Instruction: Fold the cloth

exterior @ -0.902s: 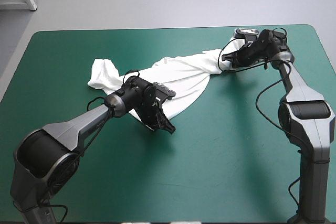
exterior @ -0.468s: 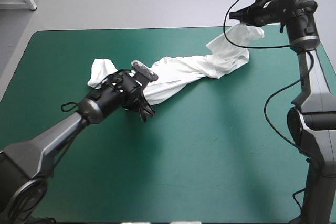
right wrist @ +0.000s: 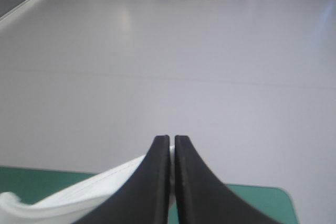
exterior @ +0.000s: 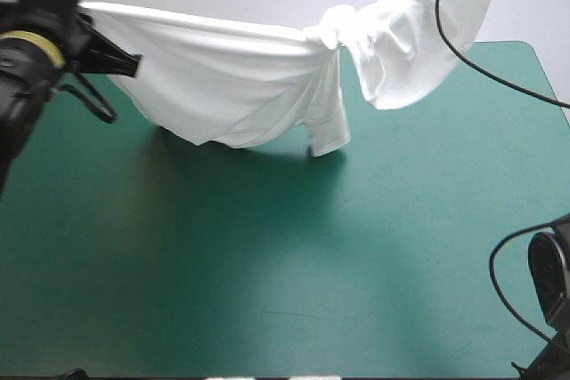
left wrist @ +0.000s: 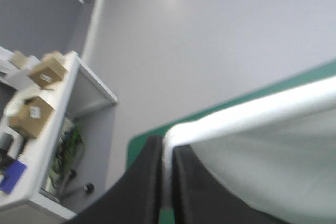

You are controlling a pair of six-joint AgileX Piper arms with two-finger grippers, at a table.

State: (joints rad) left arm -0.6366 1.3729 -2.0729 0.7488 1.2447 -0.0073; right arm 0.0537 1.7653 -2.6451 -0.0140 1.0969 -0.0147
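Observation:
The white T-shirt (exterior: 240, 86) hangs in the air, stretched between my two grippers above the far half of the table. It is bunched into a twist (exterior: 334, 28) near its middle, and its lowest hem (exterior: 328, 141) hangs just over or on the cover. At the far left, my left gripper (exterior: 96, 28) is raised and shut on one end of the shirt. The left wrist view shows that gripper (left wrist: 168, 148) pinching a white edge (left wrist: 262, 111). My right gripper (right wrist: 171, 141) is shut on the other end (right wrist: 79, 200), above the table's far right.
The teal-green cover (exterior: 338, 264) lies under the hanging shirt, and a shadow falls on it below the cloth. The table's right edge (exterior: 559, 104) is near the right arm.
Both arms have risen sharply and moved apart. The shirt, earlier a twisted strip lying on the table, is now lifted and hanging between them.

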